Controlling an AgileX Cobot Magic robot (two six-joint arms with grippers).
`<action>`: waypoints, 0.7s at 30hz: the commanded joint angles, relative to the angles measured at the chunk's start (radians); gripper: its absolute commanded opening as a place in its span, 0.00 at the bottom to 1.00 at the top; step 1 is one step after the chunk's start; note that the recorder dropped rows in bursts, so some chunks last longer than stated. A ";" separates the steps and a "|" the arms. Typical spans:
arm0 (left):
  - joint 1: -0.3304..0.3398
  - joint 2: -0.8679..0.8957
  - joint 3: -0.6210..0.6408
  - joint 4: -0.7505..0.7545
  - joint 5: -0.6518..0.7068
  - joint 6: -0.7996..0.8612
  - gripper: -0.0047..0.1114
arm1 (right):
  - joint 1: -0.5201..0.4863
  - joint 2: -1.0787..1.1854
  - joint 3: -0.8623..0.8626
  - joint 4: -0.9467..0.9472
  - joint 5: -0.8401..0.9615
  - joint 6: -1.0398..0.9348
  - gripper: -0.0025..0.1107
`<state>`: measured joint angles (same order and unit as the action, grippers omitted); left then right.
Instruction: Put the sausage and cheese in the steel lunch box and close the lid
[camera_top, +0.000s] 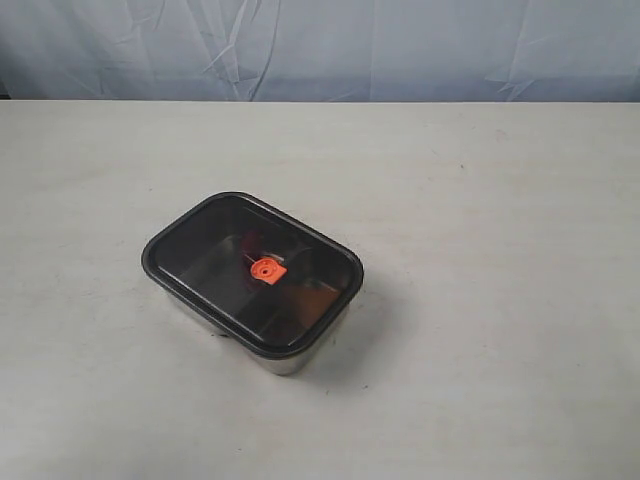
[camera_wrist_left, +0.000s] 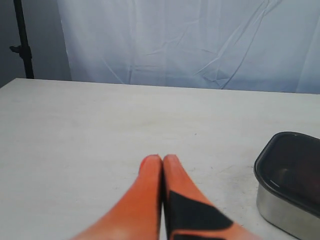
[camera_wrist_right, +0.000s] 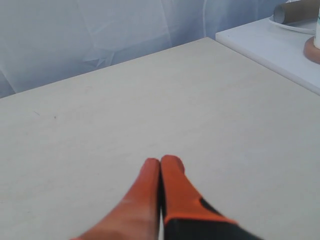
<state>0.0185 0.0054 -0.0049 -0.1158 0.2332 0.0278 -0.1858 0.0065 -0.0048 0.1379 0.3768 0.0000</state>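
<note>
The steel lunch box (camera_top: 290, 358) stands at the middle of the table with the dark translucent lid (camera_top: 200, 250) seated on it, its orange centre valve (camera_top: 266, 269) facing up. Through the lid a dim red shape (camera_top: 248, 247), likely the sausage, shows in the far compartment. A dim orange-brown patch (camera_top: 312, 294), perhaps the cheese, shows in the near-right one. The box (camera_wrist_left: 285, 212) and lid (camera_wrist_left: 292, 167) also appear in the left wrist view, off to the side of my left gripper (camera_wrist_left: 163, 158), which is shut and empty. My right gripper (camera_wrist_right: 161, 161) is shut, empty, over bare table. Neither gripper shows in the exterior view.
A pale blue cloth backdrop (camera_top: 320, 45) hangs behind the table. A black stand pole (camera_wrist_left: 22, 40) rises at one back corner. A white side surface (camera_wrist_right: 270, 42) carrying a cardboard tube (camera_wrist_right: 295, 11) adjoins the table beyond my right gripper.
</note>
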 joint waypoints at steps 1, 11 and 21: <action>0.000 -0.005 0.005 -0.009 -0.008 0.001 0.04 | -0.004 -0.007 0.005 0.001 -0.011 0.000 0.01; 0.000 -0.005 0.005 0.002 -0.008 0.001 0.04 | -0.004 -0.007 0.005 0.004 -0.013 0.000 0.01; 0.000 -0.005 0.005 0.002 -0.008 0.001 0.04 | -0.004 -0.007 0.005 0.004 -0.013 0.000 0.01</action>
<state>0.0185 0.0054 -0.0049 -0.1138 0.2308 0.0278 -0.1858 0.0065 -0.0048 0.1414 0.3768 0.0000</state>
